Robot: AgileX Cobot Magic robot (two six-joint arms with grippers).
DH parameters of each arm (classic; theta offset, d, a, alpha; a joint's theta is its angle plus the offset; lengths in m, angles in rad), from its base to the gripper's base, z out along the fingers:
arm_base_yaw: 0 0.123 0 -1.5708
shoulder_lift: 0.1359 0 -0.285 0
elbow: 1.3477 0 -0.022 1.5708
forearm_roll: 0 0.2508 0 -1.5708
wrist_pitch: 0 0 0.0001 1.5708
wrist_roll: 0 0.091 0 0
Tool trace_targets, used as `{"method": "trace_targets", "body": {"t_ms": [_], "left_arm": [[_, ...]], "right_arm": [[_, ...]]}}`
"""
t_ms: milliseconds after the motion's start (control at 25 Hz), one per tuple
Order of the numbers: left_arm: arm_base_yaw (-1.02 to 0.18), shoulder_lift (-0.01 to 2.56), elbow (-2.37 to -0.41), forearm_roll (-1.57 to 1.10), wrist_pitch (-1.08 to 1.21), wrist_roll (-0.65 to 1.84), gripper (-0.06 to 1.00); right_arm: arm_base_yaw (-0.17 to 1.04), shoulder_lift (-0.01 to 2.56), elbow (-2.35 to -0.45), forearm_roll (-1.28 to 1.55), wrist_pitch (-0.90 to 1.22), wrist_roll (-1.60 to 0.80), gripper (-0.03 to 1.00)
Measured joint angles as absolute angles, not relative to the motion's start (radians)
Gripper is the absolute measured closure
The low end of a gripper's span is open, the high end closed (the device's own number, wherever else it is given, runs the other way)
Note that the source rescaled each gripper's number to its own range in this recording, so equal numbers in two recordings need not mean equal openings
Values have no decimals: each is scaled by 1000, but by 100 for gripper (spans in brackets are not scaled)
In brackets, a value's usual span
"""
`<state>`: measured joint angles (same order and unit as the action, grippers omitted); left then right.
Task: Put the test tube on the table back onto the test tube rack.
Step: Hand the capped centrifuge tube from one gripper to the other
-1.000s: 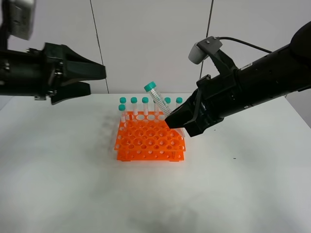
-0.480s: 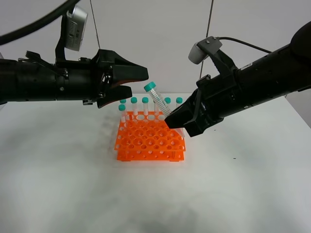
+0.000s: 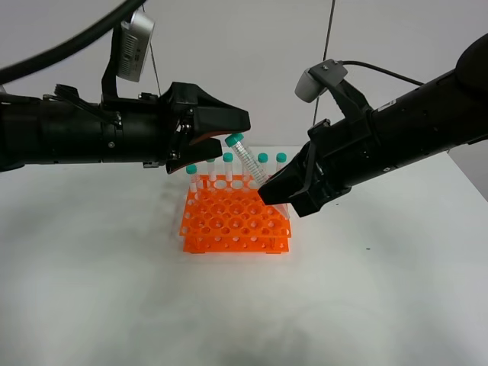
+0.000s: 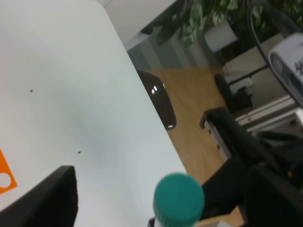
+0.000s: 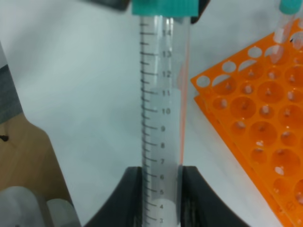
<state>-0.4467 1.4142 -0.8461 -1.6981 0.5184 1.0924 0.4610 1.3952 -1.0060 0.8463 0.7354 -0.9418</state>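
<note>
Holding the test tube [image 3: 248,162] tilted above the test tube rack [image 3: 235,221] in my clamped right gripper [image 3: 273,191], I am worrying that the spread-jawed left gripper [image 3: 235,131] beside its cap [image 4: 179,198] is going to knock it loose.

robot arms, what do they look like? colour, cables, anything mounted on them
The left arm and right arm are matte black and tubular. The left gripper and right gripper are black wedges narrowing to the tips. Each wrist carries a small grey camera, left camera and right camera, trailing a black cable.
</note>
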Motion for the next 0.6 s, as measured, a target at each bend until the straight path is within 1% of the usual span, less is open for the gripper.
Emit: {"method": "trace_targets", "body": {"t_ms": [520, 600], "left_arm": [[-494, 1414, -846, -1706, 500, 1119, -1], [-494, 1414, -846, -1707, 499, 1119, 2]], "right_arm": [[461, 1395, -1006, 847, 760, -927, 94], [461, 1395, -1006, 847, 760, -926, 94]]}}
